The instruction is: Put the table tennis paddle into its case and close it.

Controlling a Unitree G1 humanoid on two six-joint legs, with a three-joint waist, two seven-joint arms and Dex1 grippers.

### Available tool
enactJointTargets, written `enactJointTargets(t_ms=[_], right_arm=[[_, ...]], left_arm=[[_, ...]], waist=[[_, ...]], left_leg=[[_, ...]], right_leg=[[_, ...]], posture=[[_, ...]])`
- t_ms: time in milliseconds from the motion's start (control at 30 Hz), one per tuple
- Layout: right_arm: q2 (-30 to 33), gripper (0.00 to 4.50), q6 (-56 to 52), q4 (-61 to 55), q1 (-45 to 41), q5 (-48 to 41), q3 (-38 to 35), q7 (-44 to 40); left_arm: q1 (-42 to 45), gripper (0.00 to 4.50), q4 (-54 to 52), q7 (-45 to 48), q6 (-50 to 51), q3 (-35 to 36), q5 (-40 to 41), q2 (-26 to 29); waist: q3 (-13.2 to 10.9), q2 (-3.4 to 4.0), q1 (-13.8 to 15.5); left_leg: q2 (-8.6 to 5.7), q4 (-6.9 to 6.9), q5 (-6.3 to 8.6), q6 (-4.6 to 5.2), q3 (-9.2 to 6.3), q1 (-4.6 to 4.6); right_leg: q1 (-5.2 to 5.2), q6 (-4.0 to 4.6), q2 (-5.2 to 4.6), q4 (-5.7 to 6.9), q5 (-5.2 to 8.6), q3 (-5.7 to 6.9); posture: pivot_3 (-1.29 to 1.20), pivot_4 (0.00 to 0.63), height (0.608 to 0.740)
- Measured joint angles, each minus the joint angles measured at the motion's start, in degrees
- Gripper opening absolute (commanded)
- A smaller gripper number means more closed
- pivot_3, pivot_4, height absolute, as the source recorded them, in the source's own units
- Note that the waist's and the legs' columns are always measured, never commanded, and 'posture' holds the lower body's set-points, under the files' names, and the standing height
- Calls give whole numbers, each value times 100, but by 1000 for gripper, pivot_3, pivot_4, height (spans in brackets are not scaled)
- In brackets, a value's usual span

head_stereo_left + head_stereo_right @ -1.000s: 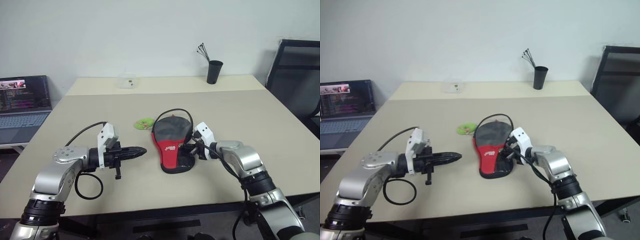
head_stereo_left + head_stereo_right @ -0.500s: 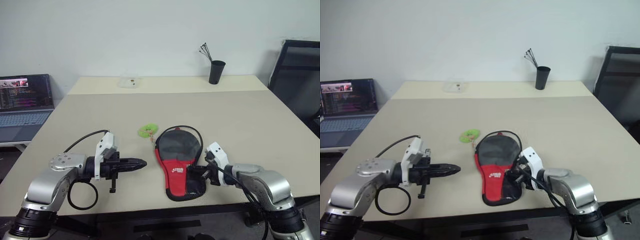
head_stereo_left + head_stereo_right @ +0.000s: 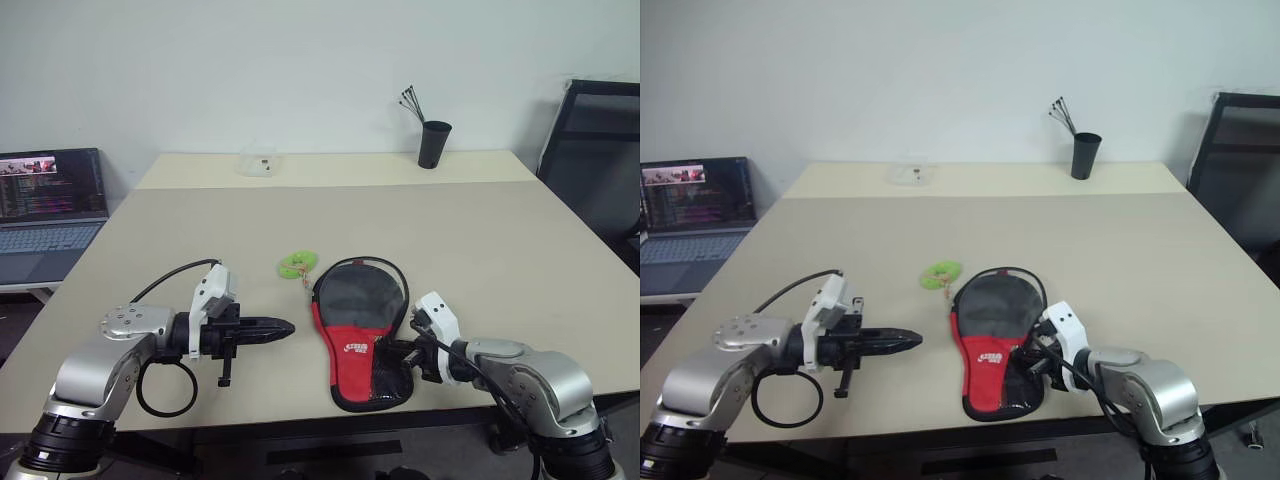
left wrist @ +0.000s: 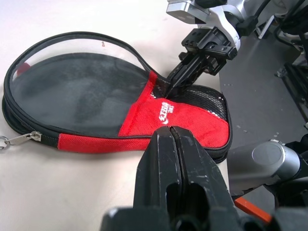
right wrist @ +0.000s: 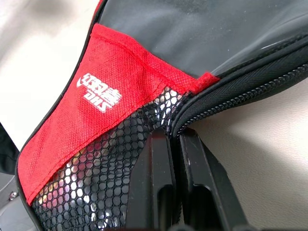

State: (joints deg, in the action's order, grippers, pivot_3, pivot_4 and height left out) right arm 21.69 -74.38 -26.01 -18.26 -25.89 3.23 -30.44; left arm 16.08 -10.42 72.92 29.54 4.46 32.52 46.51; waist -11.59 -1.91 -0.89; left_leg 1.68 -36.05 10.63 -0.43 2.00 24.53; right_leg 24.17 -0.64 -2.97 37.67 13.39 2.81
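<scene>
The case (image 3: 355, 320) lies flat near the table's front edge, black on its round part, red with a white logo and black mesh toward me. Its zip runs shut along the side seen in the left wrist view, with a zip pull (image 4: 19, 139) at the round end. My right gripper (image 3: 393, 350) is shut on the case's zipped edge beside the mesh pocket (image 5: 110, 168). My left gripper (image 3: 285, 327) is shut on nothing, pointing right at the case from a short way off. The table tennis paddle is hidden.
A small green object (image 3: 294, 265) lies just beyond the case. At the far edge stand a black cup (image 3: 431, 143) with sticks and a small clear box (image 3: 256, 162). A laptop (image 3: 48, 200) sits off the left side, a black chair (image 3: 600, 150) to the right.
My right gripper has drawn back toward me, and the case has slid with it away from the green object toward the front edge. The left gripper has moved slightly toward me.
</scene>
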Motion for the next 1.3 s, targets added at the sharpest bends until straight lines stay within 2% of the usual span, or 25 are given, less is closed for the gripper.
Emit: enactJointTargets(t_ms=[33, 67, 233, 433, 467, 700, 867, 1000, 1200, 1300], right_arm=[[25, 5, 1, -19, 19, -14, -4, 3], [42, 550, -4, -30, 35, -29, -15, 11], [191, 2094, -138, -220, 90, -159, -46, 67], [384, 4251, -336, -765, -48, -304, -60, 179], [403, 4473, -390, -828, -119, -380, -108, 177], [768, 4473, -383, -957, -737, -846, -426, -133], [1185, 4473, -314, -881, -810, -1137, -488, -454], [1468, 4473, -11, -742, -791, -1076, -377, -463], [2347, 4473, 717, -350, -673, -633, -186, -716], [2486, 4473, 1007, -164, -667, -572, -203, -883]], left_arm=[[-2, 0, 0, 3, -3, 0, -1, 0], [-7, 0, 0, 3, -8, 0, -3, 0], [-91, 0, 1, -10, -38, 0, -21, 0], [-215, 0, 1, -101, -130, 1, -36, 0], [-218, 0, 1, -122, -138, 1, -36, -1], [-209, 0, 233, -382, -254, 41, -115, -49], [-169, 0, 276, -477, -263, 41, -118, -60], [-168, 0, 279, -489, -263, 42, -118, -60], [-167, 0, 278, -595, -218, 45, -112, -58], [-157, 0, 276, -658, -145, 47, -103, -59]], waist=[[0, 0, 6], [0, 0, 13], [0, 0, 38], [0, 0, 45], [0, 0, 46], [0, 0, 64], [0, 0, 76], [0, 0, 76], [0, -1, 82], [0, -1, 81]], left_leg=[[0, 0, 0, 0, 0, 1], [0, 0, 0, 0, 0, 1], [1, -1, 0, 0, -2, 1], [2, -1, 0, 0, -3, 2], [2, -1, 0, 0, -3, 2], [2, 0, 0, 0, -6, 5], [1, -1, 0, 0, -7, 10], [1, -2, 0, 0, -8, 10], [0, -1, 1, 0, -7, 14], [2, -1, 1, 0, -10, 14]], right_leg=[[0, 0, 0, -1, 0, 0], [0, 0, 0, -2, 0, 1], [0, 0, 0, -2, 0, 2], [1, 3, -2, -2, 2, 3], [1, 3, -2, -2, 2, 3], [1, 3, -2, -5, 2, 8], [2, 2, -3, -9, 1, 9], [2, 3, -2, -9, 2, 10], [2, 3, -3, -16, 2, 10], [2, 2, -1, -16, 1, 13]], posture=[[0, 150, 740], [0, 150, 740], [0, 150, 740], [0, 150, 740], [0, 150, 740], [0, 150, 740], [0, 150, 740], [0, 150, 740], [0, 150, 740], [0, 150, 740]])
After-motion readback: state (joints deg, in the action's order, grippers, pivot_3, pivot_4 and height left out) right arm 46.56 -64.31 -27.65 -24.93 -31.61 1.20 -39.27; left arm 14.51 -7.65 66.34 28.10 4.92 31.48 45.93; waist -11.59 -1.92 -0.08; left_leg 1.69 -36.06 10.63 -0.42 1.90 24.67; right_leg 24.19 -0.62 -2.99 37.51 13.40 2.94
